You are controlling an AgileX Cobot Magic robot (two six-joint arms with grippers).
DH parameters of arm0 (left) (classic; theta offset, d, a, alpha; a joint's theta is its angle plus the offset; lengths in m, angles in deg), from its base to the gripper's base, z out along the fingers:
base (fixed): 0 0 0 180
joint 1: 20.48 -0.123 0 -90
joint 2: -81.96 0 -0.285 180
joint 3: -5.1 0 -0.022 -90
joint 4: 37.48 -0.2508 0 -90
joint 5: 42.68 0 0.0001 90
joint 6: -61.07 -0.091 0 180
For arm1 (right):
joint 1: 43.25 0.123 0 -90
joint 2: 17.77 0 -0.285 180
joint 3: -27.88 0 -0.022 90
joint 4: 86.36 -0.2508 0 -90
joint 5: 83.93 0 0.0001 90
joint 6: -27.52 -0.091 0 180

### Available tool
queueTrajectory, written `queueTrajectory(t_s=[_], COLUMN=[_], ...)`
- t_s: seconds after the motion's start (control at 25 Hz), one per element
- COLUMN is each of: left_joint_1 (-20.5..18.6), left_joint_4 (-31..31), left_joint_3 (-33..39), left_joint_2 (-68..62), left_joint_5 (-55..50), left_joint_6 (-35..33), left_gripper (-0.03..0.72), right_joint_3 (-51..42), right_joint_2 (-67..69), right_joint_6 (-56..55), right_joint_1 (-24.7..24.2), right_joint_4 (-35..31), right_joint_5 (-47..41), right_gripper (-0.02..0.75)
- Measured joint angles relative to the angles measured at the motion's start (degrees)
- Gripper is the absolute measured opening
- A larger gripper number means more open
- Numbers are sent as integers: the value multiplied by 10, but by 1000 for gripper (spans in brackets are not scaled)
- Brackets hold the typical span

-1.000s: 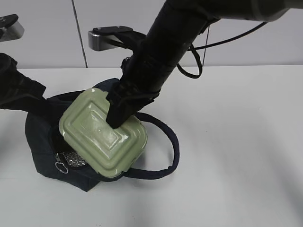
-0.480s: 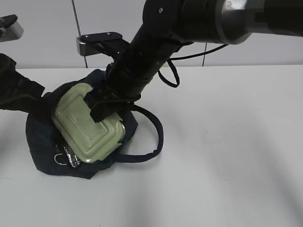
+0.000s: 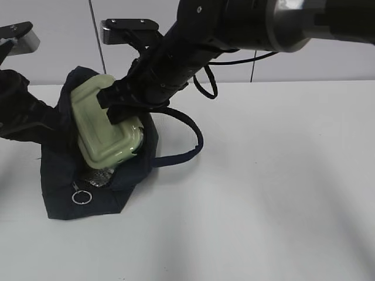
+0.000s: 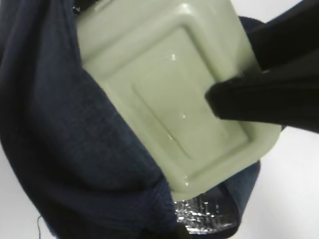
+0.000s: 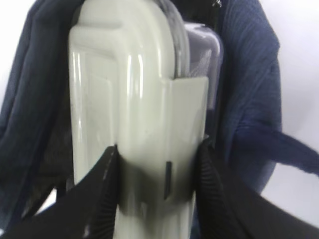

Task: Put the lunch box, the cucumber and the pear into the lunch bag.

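The lunch box (image 3: 104,126), with its sage-green lid, stands tilted, its lower end inside the open mouth of the navy lunch bag (image 3: 64,187). My right gripper (image 3: 119,110) is shut on its upper end. In the right wrist view my gripper (image 5: 157,191) clamps the box (image 5: 129,99) edge-on. My left gripper is hidden in bunched bag fabric (image 4: 65,139) and holds the bag's left wall up beside the box lid (image 4: 169,89). The cucumber and the pear are out of view.
The bag's silver lining (image 3: 98,177) shows below the box. The zipper ring pull (image 3: 81,197) lies on the bag's front. The padded loop handle (image 3: 190,143) sticks out above the white table (image 3: 281,187) to the right. A grey wall stands behind.
My right gripper has carried the lunch box to the left and tipped it steeper, down into the bag's mouth. The bag's left wall has risen and the handle has been dragged along.
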Motion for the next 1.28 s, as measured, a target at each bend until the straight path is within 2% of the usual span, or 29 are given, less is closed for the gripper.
queueTrajectory(t_s=[0.32, 0.6, 0.72, 0.84, 0.88, 1.08, 1.28], left_joint_1=[0, 1, 1, 1, 1, 1, 1], left_joint_4=[0, 0, 0, 0, 0, -4, -4], left_joint_3=[0, 0, 0, 0, 0, 0, 0], left_joint_2=[0, 0, 0, 0, 0, 0, 0], left_joint_5=[-4, -18, -23, -23, -23, -22, -22], left_joint_6=[2, 2, 2, 2, 2, 2, 2], left_gripper=[1, 1, 1, 1, 1, 1, 1], right_joint_3=[7, 28, 32, 41, 45, 62, 67], right_joint_2=[24, 42, 42, 38, 35, 3, -3], right_joint_6=[-19, 5, 17, 19, 20, 11, 4], right_joint_1=[4, 40, 44, 44, 44, 40, 31], right_joint_4=[-50, -33, -24, -9, -1, 47, 63], right_joint_5=[46, 24, 2, -5, -7, -9, -9], right_gripper=[303, 307, 401, 583, 604, 585, 562])
